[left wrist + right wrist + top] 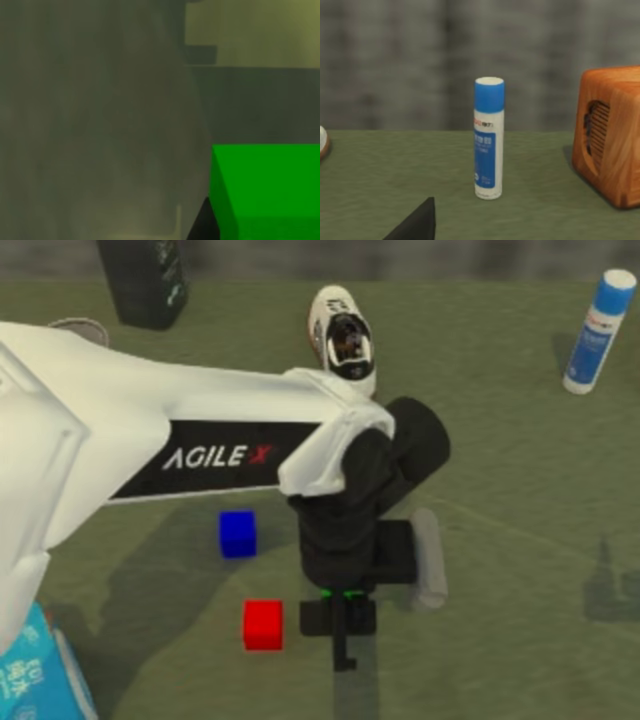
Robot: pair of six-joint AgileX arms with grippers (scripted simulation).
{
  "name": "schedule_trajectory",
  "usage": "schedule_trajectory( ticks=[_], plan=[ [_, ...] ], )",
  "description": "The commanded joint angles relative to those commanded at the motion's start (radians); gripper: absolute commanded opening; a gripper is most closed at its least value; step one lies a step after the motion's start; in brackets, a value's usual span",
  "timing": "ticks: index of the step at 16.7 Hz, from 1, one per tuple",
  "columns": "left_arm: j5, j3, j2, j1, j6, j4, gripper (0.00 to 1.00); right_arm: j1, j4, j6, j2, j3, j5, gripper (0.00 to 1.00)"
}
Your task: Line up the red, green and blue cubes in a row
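overhead camera looking down, left wrist close-up, right wrist facing spray can

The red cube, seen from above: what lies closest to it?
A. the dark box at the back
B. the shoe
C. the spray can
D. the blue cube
D: the blue cube sits just behind the red cube; the other things lie far off at the table's back.

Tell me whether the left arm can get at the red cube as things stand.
Probably yes. The left gripper sits just right of the red cube with bare table between them. But the left wrist view shows the green cube right at the gripper, so it likely has to be set down first.
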Motion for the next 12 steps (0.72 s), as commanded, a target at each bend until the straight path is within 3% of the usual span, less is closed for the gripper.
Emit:
schedule_trajectory(
  ticks=[12],
  plan=[
    [0.000,0.000,0.000,0.000,0.000,0.000,0.98,0.000,0.000,0.000,0.000,0.000,0.000,1.00]
  ],
)
